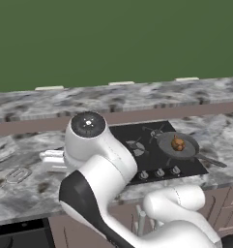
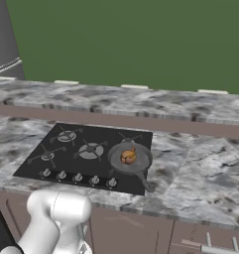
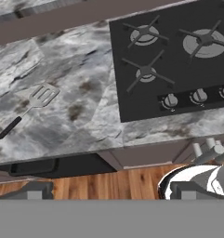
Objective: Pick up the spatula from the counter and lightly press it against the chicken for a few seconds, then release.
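Nothing legible.
You read no lettering or numbers; the round grey knobs (image 3: 169,100) on the black glass hob (image 3: 132,100) were too small to tell.

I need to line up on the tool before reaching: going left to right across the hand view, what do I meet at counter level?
spatula → bare stretch of marble counter → cooktop
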You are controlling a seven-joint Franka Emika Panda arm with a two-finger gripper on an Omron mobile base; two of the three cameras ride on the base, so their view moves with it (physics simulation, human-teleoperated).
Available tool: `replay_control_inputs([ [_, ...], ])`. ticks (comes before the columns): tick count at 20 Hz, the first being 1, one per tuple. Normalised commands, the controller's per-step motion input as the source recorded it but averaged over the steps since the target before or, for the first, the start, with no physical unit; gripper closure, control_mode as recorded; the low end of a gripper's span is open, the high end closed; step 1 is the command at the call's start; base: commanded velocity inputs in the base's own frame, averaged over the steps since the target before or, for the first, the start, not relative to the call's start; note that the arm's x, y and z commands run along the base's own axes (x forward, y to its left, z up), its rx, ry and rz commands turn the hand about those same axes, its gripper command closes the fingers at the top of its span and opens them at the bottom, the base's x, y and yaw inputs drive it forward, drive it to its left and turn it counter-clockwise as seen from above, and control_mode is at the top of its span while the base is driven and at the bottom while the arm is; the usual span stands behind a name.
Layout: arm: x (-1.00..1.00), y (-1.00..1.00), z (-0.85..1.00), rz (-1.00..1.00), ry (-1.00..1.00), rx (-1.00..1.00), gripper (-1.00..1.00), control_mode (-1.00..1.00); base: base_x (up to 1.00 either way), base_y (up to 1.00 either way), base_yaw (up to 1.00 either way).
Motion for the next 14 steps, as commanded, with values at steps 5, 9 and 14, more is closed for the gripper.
replay_control_inputs([
  [5,0.0,0.34,-0.07,0.0,0.0,0.02,-1.0,-1.0,0.0,0.0,0.0],
  [9,0.0,0.26,-0.1,0.0,0.0,0.05,-1.0,-1.0,0.0,0.0,0.0],
  [14,0.0,0.22,-0.28,0.0,0.0,0.08,-1.0,-1.0,0.0,0.0,0.0],
])
